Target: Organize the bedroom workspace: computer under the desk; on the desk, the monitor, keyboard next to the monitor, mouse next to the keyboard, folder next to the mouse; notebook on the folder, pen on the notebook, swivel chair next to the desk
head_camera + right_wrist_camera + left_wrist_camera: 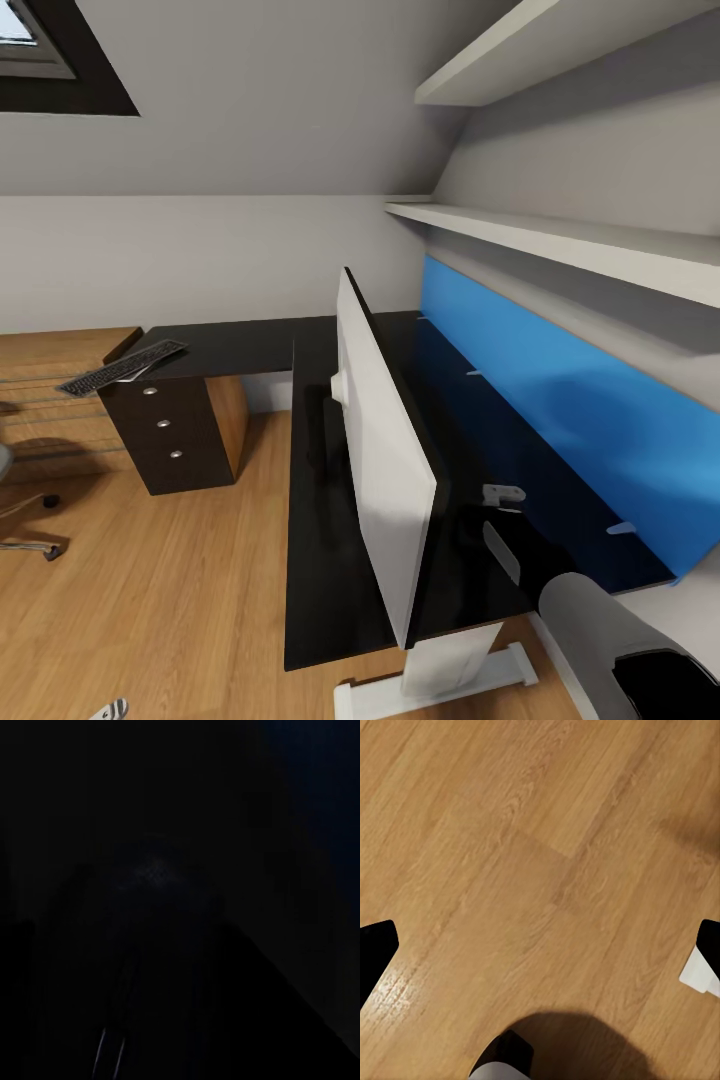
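The monitor (pixel 385 470) stands on the black L-shaped desk (pixel 320 560), seen edge-on with its white back toward me. The keyboard (pixel 122 368) lies on the desk's far left wing. Part of the swivel chair's base (pixel 28 520) shows on the floor at the left edge. My left gripper (pixel 540 945) hangs open over bare wooden floor, its black fingertips (pixel 376 949) wide apart with nothing between them. My right arm (pixel 605 635) reaches in at the lower right over the desk. The right wrist view is almost black, so that gripper's state is unreadable.
A blue panel (pixel 560 400) runs along the desk's back, with two white shelves (pixel 560 240) above it. A dark drawer unit (pixel 170 430) stands under the left wing. Wooden floor (pixel 170 590) lies open between the chair and the desk.
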